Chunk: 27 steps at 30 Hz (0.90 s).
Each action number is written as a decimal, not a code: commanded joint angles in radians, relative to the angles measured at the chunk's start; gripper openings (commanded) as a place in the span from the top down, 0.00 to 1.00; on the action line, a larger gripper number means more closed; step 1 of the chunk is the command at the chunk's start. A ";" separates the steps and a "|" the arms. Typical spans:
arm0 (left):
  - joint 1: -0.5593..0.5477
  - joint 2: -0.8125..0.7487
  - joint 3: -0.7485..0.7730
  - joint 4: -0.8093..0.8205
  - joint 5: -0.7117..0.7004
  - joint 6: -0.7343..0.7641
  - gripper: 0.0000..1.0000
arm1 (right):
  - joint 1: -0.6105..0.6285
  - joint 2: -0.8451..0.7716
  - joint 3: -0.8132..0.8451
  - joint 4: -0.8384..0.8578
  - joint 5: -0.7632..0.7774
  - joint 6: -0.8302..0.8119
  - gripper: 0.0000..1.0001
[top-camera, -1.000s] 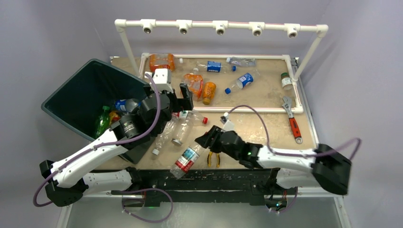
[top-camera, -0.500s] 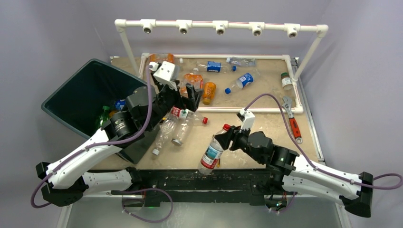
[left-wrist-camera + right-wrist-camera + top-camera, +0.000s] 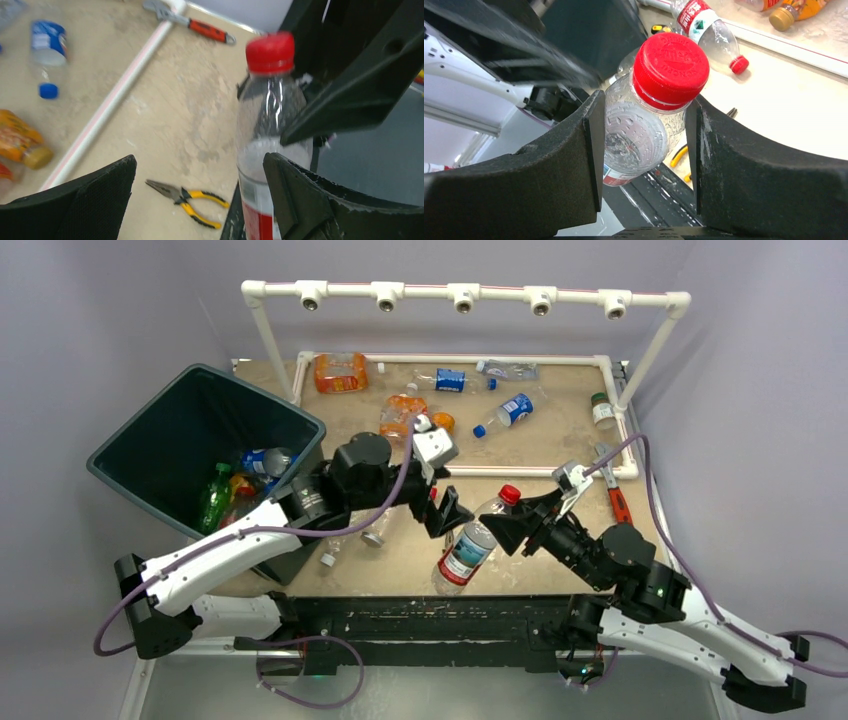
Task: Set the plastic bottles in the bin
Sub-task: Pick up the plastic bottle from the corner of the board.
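A dark bin is sitting tilted at the left edge of a tan table, seen from above. Well to the right of the bin, the right gripper is gripping a clear red-capped bottle just under its cap, the jaws pressing on both sides of the neck. The bottle is hanging over the table's near edge, its cap end pointing away from the bin. Between that bottle and the bin, the left gripper is hovering with its jaws spread wide and nothing between them, close beside the bottle but apart from it. Inside the bin, a green bottle and a blue-labelled bottle are lying at the bottom. Just beside the bin's right wall, clear bottles are lying on the table, partly hidden under the left arm. Farther from the bin, beyond a white pipe, orange bottles and more blue-labelled ones are lying scattered. In the left wrist view, yellow-handled pliers are lying on the table below the open jaws, and a red-handled wrench is lying farther off.
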State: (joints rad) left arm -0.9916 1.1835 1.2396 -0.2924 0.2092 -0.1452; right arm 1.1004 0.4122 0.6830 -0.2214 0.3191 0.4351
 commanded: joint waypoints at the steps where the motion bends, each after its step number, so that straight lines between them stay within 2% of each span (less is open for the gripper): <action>1: -0.007 -0.086 -0.118 0.111 0.142 0.030 0.01 | 0.003 0.032 0.089 -0.027 -0.044 -0.070 0.60; 5: -0.007 -0.158 -0.202 0.204 0.198 0.015 0.01 | 0.003 0.055 0.141 -0.041 -0.077 -0.116 0.60; 9: -0.007 -0.117 -0.208 0.216 0.268 -0.013 0.01 | 0.003 0.080 0.170 -0.015 -0.112 -0.141 0.61; 13: -0.007 -0.095 -0.251 0.329 0.354 -0.075 0.01 | 0.003 0.105 0.180 0.024 -0.144 -0.160 0.62; 22: -0.023 -0.044 -0.304 0.480 0.401 -0.167 0.01 | 0.003 0.122 0.164 0.137 -0.210 -0.204 0.61; 27: -0.032 -0.035 -0.299 0.501 0.395 -0.193 0.12 | 0.003 0.149 0.174 0.134 -0.235 -0.218 0.59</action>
State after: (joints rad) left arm -1.0157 1.1481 0.9413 0.1200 0.5774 -0.2989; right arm 1.0996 0.5377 0.8268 -0.1509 0.1261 0.2481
